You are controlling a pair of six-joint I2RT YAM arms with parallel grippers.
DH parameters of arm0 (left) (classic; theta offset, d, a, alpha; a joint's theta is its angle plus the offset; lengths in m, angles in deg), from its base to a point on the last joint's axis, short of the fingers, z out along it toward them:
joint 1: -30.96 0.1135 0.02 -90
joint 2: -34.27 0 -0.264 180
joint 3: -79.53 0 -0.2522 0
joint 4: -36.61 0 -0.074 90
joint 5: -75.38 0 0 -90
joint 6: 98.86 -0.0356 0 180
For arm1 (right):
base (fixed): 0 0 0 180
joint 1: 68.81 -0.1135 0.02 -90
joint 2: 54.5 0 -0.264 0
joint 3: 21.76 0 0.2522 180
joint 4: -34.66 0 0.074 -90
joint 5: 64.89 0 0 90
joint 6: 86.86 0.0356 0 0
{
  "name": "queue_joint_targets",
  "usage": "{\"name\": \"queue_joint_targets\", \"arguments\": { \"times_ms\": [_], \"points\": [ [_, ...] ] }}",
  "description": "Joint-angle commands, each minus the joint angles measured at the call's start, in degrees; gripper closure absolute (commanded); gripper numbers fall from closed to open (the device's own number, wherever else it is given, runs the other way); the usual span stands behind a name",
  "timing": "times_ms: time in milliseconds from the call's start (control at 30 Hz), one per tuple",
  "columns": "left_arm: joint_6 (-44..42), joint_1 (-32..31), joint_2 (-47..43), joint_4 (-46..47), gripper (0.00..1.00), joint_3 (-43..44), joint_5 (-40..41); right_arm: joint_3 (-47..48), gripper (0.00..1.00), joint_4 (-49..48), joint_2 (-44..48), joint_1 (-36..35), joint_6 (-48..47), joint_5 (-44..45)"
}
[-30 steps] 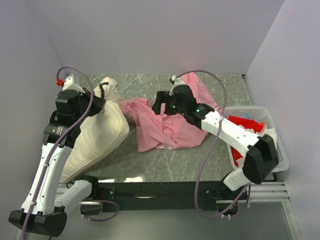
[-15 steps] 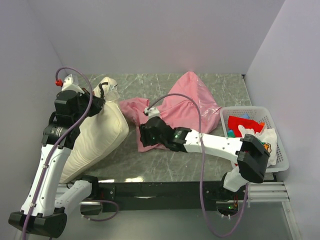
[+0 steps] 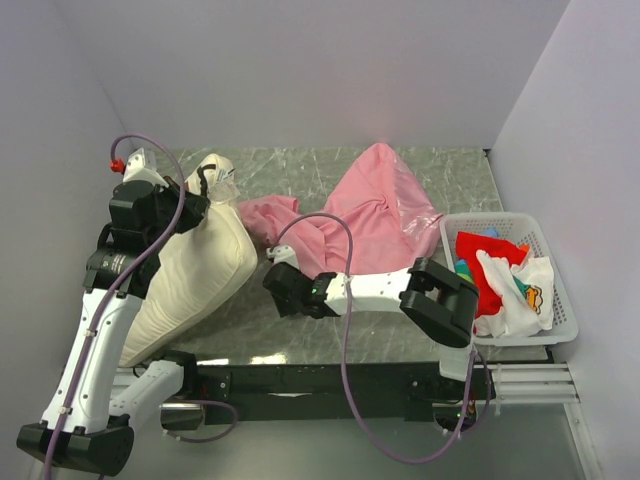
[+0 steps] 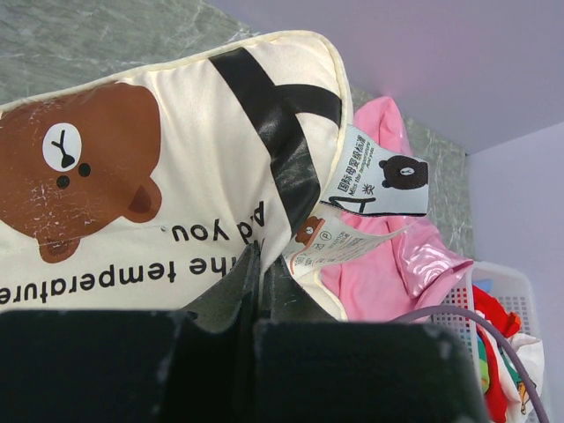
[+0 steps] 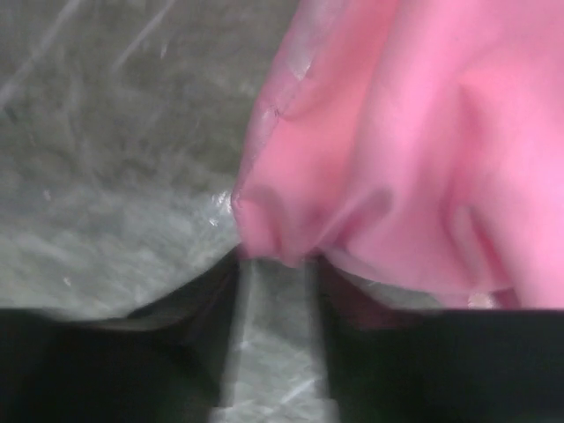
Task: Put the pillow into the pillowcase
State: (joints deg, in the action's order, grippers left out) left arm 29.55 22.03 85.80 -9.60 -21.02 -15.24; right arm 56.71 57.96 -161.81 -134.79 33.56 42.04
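Observation:
The cream pillow (image 3: 205,270) leans on the table's left side, its brown bear print (image 4: 84,167) facing the left wrist camera. My left gripper (image 3: 205,185) (image 4: 263,256) is shut on the pillow's upper edge beside its care labels (image 4: 379,181), holding that corner up. The pink pillowcase (image 3: 380,205) lies crumpled mid-table. My right gripper (image 3: 278,285) (image 5: 275,256) sits low on the table at the case's near-left corner. Its jaws stand a narrow gap apart with a fold of pillowcase (image 5: 405,132) at the tips. The view is blurred, so a pinch cannot be confirmed.
A white basket (image 3: 560,300) at the right holds a red cloth (image 3: 480,250) and a white printed cloth (image 3: 520,290). Grey walls close in the left, back and right. The right arm's cable (image 3: 345,330) loops over the front of the table.
The right arm swept from the pillowcase's middle down to its near-left corner while its jaws narrowed from wide open. The case now lies uncovered. Left arm and pillow are unchanged.

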Motion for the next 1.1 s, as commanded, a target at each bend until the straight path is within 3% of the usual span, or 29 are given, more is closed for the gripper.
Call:
{"name": "queue_joint_targets", "arguments": {
  "times_ms": [0,100,300,533,567,633,667,767,967,1067],
  "points": [
    [0.0,0.1,-0.7,4.8,0.99,1.3,0.4,1.3,0.83,0.5,3.1,0.7,-0.3,5.7],
    [-0.3,0.1,-0.1,5.5,0.99,0.8,-0.3,0.1,1.0,3.6,7.7,0.2,-1.1,5.5],
    [-1.2,0.1,2.2,5.4,0.99,1.5,-1.4,-4.4,1.0,8.2,17.5,-7.2,-0.7,-0.2],
    [-1.5,0.1,5.4,6.3,0.99,0.8,-4.0,-9.1,0.98,-0.1,10.6,-17.8,3.9,-7.4],
    [-1.4,0.1,6.1,6.3,0.99,0.4,-5.2,-9.2,0.97,-0.7,10.2,-18.3,4.2,-7.5],
    [-1.1,0.1,6.8,6.9,0.99,-0.9,-6.1,-9.5,0.8,-0.5,11.1,-18.8,4.7,-6.2],
    [-1.1,0.1,7.4,7.4,0.99,-1.4,-6.8,-9.8,0.6,0.0,12.1,-18.8,4.9,-5.2],
    [-0.7,0.1,8.1,8.6,0.99,-3.9,-8.2,-10.6,0.42,3.7,18.0,-18.8,5.2,-1.1],
    [0.3,-0.1,8.1,10.5,0.99,-8.7,-9.9,-8.7,0.37,16.6,30.5,-13.4,9.0,6.8],
    [0.2,-1.3,8.5,10.7,0.99,-10.2,-9.1,-12.9,0.38,13.5,37.1,-2.4,7.2,0.7]
  ]
}}
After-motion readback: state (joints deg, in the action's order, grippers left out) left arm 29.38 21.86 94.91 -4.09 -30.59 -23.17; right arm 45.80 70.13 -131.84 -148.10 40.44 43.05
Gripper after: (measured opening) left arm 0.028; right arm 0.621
